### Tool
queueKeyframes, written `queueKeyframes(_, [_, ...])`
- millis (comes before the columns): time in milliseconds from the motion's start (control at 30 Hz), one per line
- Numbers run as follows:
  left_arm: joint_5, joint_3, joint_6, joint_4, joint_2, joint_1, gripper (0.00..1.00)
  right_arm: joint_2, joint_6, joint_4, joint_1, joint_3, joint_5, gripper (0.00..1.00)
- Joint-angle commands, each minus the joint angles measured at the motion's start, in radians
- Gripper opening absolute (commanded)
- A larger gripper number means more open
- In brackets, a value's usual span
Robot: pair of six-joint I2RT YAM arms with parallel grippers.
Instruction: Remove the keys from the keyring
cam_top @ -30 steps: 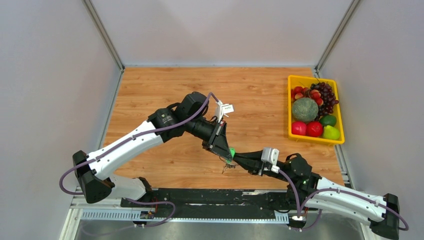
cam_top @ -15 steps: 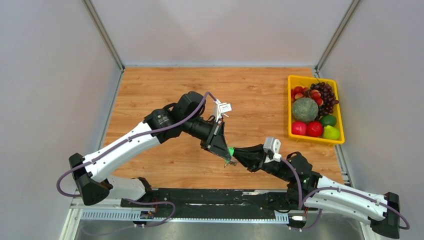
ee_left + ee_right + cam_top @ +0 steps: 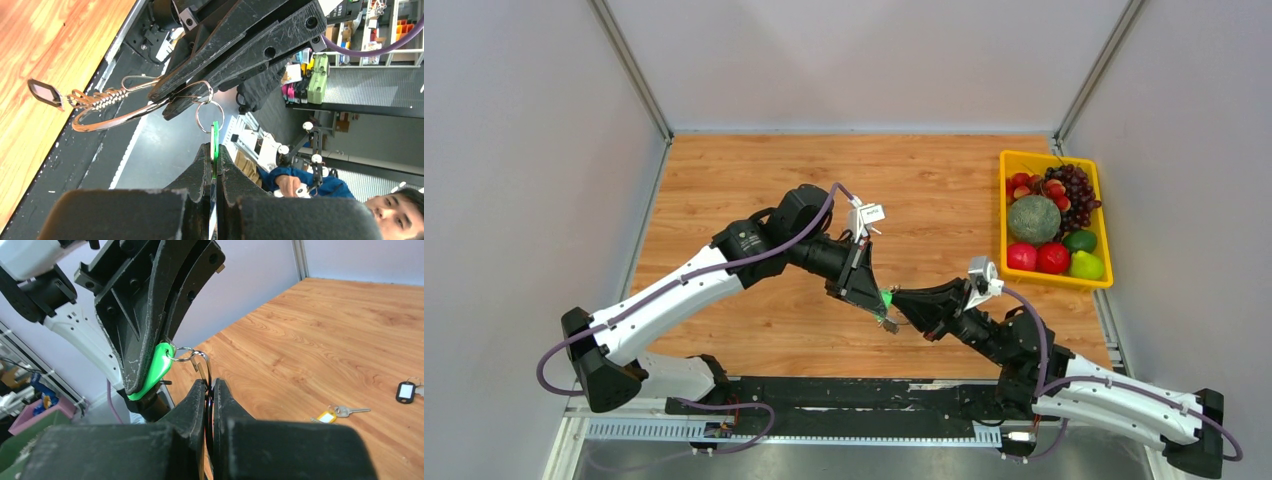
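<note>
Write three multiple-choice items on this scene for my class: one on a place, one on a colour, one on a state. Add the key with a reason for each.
1. Where on the table does the yellow fruit tray stand?
A. near left corner
B. far right side
C. centre

2. What colour is the key tag in the left gripper?
A. green
B. blue
C. red

3. How is the right gripper?
A. wide open
B. shut on the keyring
C. shut on a fruit

Key: B, the tray lies along the table's right edge, away from the arm bases. A, both wrist views show a green tag between its fingers. B, its fingers are closed with the wire loop clamped between them.
</note>
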Motion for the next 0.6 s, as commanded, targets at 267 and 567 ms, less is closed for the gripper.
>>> queueKeyframes(267, [0.07,-0.038,0.01,0.022,-0.039,-0.006,0.0,-0.08,0.194,-0.081,-0.008,0.031,0.205,0.0])
queueKeyframes(567, [0.06,-0.039,0.018,0.038,-0.005,-0.032,0.0,-0.011,0.234,-0.069,-0.008,0.06,0.238,0.0])
